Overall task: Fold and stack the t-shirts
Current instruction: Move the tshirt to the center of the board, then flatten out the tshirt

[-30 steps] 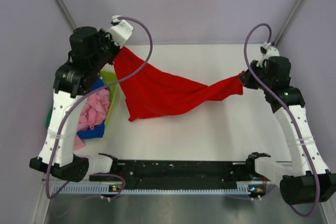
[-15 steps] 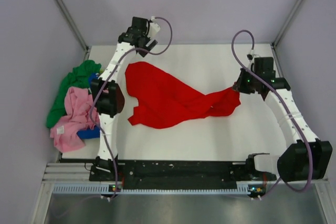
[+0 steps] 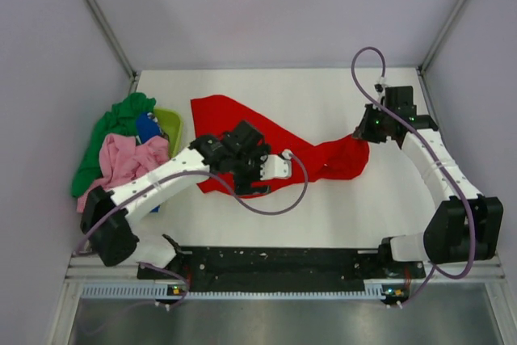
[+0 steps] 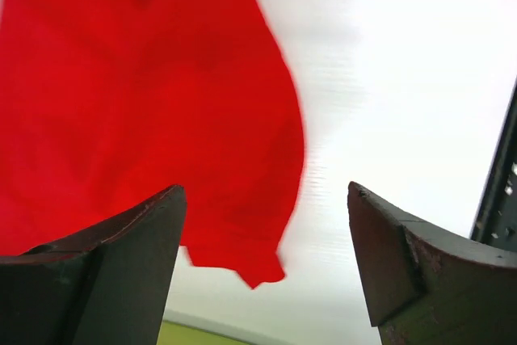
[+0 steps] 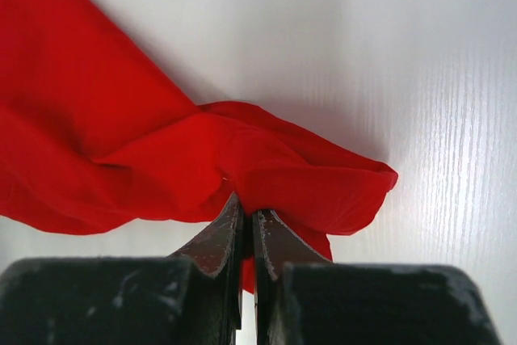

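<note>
The white table (image 3: 323,208) carries the red t-shirt (image 3: 222,119), rumpled across its middle. At nine o'clock a green, pink and blue heap of t-shirts (image 3: 125,159) lies against a lime basket (image 3: 171,121). The right gripper (image 5: 246,208), at three o'clock, pinches the red shirt's edge. The left gripper (image 4: 266,191) hovers over the shirt, jaws spread.

The red t-shirt (image 3: 222,119) is soft, matt, creased cloth on a table (image 3: 339,199) whose white top looks smooth, finely grained and faintly sheened. The fingers (image 4: 388,256) of the left gripper (image 4: 262,187) are dark, matt and scuffed along their edges. At the table's left edge, the basket (image 3: 173,121) is smooth lime-green plastic beside the matt cloth of the pink t-shirt (image 3: 129,159) and green t-shirt (image 3: 113,123).
</note>
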`<state>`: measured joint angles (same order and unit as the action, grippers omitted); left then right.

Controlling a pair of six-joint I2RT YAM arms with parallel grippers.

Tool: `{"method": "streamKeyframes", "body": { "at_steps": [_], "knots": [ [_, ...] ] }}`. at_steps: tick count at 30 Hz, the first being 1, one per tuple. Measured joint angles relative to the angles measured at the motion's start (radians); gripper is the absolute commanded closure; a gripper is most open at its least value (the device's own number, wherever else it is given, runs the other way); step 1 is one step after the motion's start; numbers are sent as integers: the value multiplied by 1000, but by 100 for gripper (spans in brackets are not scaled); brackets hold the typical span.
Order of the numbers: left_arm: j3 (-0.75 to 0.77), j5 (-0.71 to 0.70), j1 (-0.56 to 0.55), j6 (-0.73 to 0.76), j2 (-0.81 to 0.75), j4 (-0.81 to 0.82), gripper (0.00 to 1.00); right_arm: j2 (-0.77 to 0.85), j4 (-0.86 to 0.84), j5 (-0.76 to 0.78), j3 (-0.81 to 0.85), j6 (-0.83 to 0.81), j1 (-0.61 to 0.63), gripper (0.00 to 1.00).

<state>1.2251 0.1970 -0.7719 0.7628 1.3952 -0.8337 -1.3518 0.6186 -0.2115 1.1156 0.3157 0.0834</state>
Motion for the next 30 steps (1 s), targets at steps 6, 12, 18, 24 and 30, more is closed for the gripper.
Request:
{"method": "streamKeyframes", "body": {
  "at_steps": [6, 12, 18, 24, 30],
  "knots": [
    [-97, -44, -16, -26, 219, -3, 21, 0, -5, -25, 0, -1, 0, 100],
    [-117, -84, -10, -39, 270, 27, 24, 0, -6, -67, -3, -11, 0, 100],
    [-117, -111, 0, -34, 349, 73, 53, -2, -6, -78, -3, -20, 0, 100],
    [-113, -111, 49, -39, 376, 73, 100, 0, 4, -47, 3, -26, 0, 100],
    [-11, -139, 113, -82, 367, -18, 100, 3, 74, -6, 140, -41, -1, 100]
  ]
}}
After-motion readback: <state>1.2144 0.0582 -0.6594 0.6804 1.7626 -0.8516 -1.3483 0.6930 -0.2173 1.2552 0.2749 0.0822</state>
